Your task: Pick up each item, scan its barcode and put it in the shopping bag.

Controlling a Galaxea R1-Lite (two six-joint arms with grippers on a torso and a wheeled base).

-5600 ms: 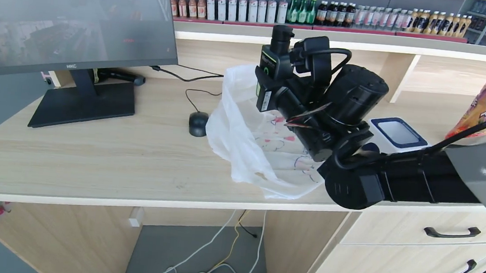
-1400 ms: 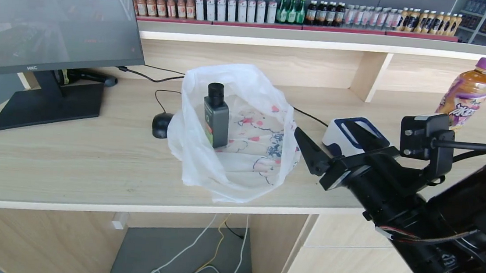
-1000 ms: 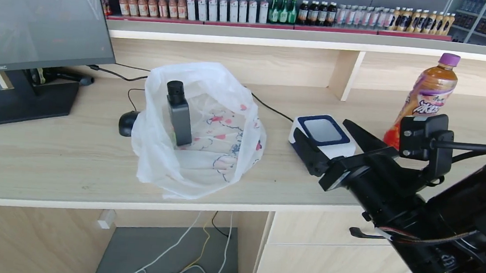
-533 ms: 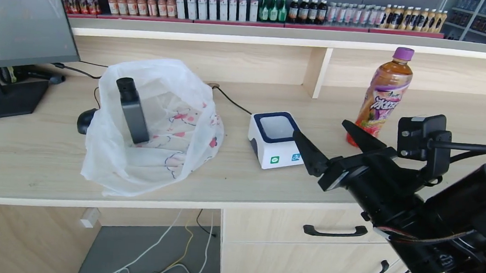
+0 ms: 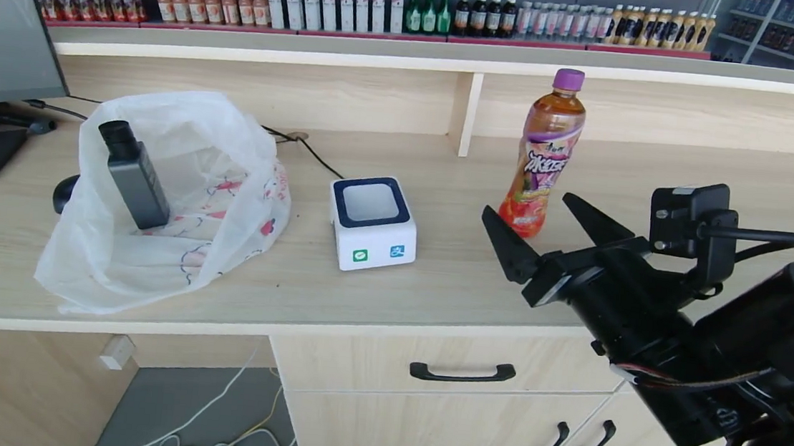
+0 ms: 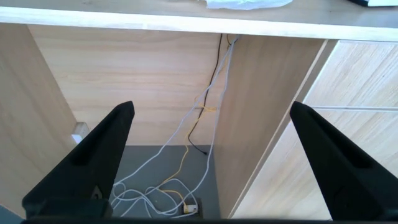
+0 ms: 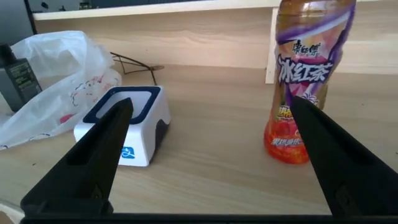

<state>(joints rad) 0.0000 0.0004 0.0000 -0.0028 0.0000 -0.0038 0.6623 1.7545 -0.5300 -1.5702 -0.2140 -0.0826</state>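
Hovering near the front edge of the counter (image 5: 435, 284), our right gripper (image 5: 526, 204) has its two black fingers spread wide and empty. Just ahead of the fingertips stands the orange drink bottle (image 5: 543, 157), purple cap, upright on the counter, apart from both fingers. In the right wrist view it sits nearer one finger than the other.

Ahead and off to the gripper's left we note the white barcode scanner (image 5: 372, 221), blue-framed window facing up. Farther left of that lies the shopping bag (image 5: 232, 137), white plastic with a red and blue print, mouth open. Inside it is a grey flat bottle (image 5: 132, 175) with a black cap, standing with a slight lean. A black mouse (image 5: 63, 192) shows just past the bag, and a monitor (image 5: 6, 9) at the far left.

Our left gripper (image 6: 211, 107) hangs at about counter level, fingers also wide and empty. Ahead of it are the underside panels of the counter and loose cables (image 6: 186, 143) running down to the floor.
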